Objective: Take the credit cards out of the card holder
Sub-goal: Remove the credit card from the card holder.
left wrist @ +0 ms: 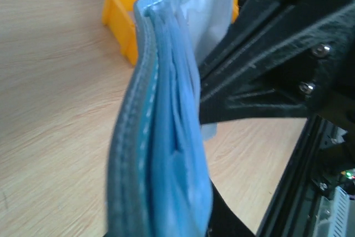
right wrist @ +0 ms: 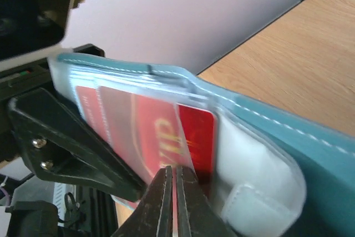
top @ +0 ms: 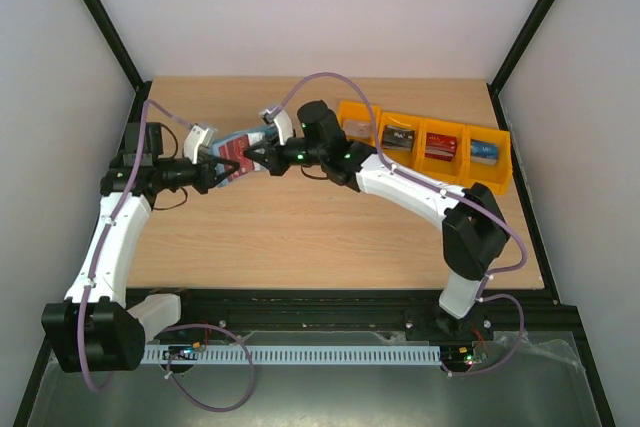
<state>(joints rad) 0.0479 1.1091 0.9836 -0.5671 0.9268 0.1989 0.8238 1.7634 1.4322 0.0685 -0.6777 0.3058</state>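
Observation:
The teal-blue card holder [top: 240, 150] is held in the air above the table's back left, between both grippers. My left gripper [top: 217, 170] is shut on its lower end; in the left wrist view the card holder [left wrist: 161, 137] fills the middle, edge-on. A red credit card [right wrist: 194, 131] sits in a clear inner pocket and sticks partly out. My right gripper [right wrist: 173, 177] is shut at that card's face, its jaws almost touching. It also shows in the top view [top: 250, 160]. Other cards in the holder are partly hidden.
A row of orange bins [top: 430, 142] stands at the back right, with cards lying in them: a dark one [top: 398, 137], a red one [top: 441, 146], a blue one [top: 485, 153]. The black frame posts [top: 100, 27] border the table.

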